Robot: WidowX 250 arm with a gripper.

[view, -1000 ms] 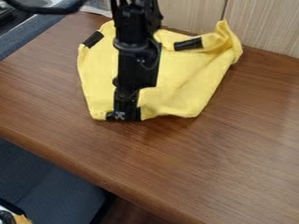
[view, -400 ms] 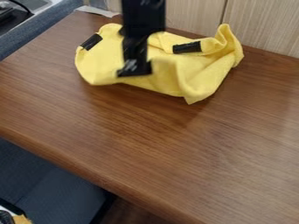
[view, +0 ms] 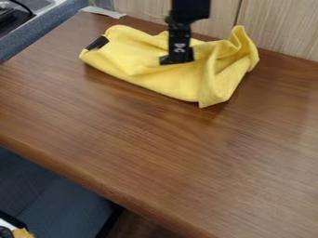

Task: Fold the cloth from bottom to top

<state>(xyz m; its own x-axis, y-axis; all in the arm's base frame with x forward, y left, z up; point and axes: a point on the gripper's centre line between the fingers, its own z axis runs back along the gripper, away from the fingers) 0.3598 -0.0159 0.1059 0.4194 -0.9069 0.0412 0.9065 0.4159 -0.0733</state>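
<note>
- The black two-finger gripper [view: 177,60] hangs over the upper middle of the soft yellow cloth [view: 149,81], its tip against or just above the fabric. I cannot tell whether it is pinching cloth or is free of it.
- The cloth lies on the brown wood-grain table [view: 142,158], beneath the gripper and to both sides of it. The lower part looks folded upwards, leaving a slanting front edge below the gripper.
- The short black strip [view: 97,42] on the cloth sits left of the gripper in the view.
- Right of the gripper, the fabric is bunched into raised folds, with a pointed corner hanging lower. The fold seems nearly made but uneven.
- Main risk: if cloth is caught, pulling farther could drag the whole piece towards the pale wood panel [view: 276,30] or twist it more.
- Lifting away with fabric snagged could undo the fold; letting go early might let it spring back.
</note>
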